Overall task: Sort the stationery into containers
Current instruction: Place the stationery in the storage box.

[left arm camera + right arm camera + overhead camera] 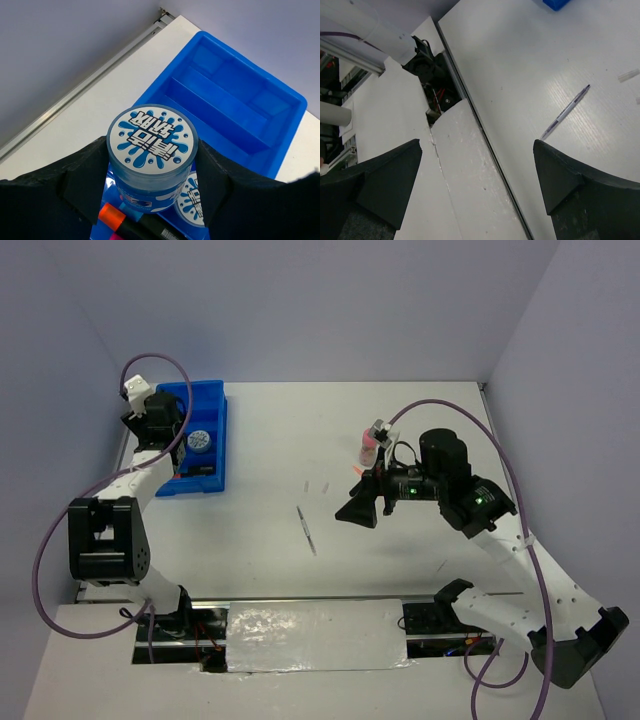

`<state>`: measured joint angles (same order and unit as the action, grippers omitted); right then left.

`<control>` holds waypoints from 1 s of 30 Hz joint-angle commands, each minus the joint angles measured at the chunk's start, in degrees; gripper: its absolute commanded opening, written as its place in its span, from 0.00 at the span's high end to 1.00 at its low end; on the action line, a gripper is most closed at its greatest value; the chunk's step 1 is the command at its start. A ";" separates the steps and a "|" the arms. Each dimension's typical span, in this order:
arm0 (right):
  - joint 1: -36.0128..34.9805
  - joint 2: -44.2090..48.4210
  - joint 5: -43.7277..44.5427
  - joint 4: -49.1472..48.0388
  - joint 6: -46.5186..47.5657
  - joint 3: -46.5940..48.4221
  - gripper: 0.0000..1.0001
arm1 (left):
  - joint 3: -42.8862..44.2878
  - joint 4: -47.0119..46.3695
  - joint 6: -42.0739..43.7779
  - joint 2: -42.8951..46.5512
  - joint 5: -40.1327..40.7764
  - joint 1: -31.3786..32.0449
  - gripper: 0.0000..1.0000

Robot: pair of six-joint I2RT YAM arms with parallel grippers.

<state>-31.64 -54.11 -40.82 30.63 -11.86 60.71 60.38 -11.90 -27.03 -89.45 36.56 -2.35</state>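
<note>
Over the near end of the blue tray (240,100), by the table's (280,430) far left edge, the left claw (150,155) stands partly open, gripping a round blue-white disc (151,135) by its sides. Directly beneath lie a second disc (192,200) and an orange-capped highlighter (111,215). Released here, the held disc would likely land on those, then tilt or roll out of place. The right claw (477,145) hangs wide open and empty above mid-table, near a thin pen (565,112). A pink tube (371,445) stands close by that arm, where a careless swing could topple it.
</note>
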 commanded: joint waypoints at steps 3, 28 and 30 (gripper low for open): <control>-0.35 0.40 -1.19 0.57 1.66 2.14 0.00 | -1.57 -9.98 1.45 -1.25 -1.22 -0.90 1.00; -0.27 -1.97 -2.25 0.57 0.61 2.14 0.00 | -2.37 -15.34 2.24 -8.99 -5.00 -3.28 0.91; -0.27 -1.97 -2.34 0.92 0.61 1.61 0.00 | -2.37 -15.78 2.24 -9.42 -4.83 -3.28 0.88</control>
<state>-31.64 -55.99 -41.58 32.18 -10.92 60.97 57.32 -21.39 -25.58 -98.54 31.20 -5.39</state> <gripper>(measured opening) 0.994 0.752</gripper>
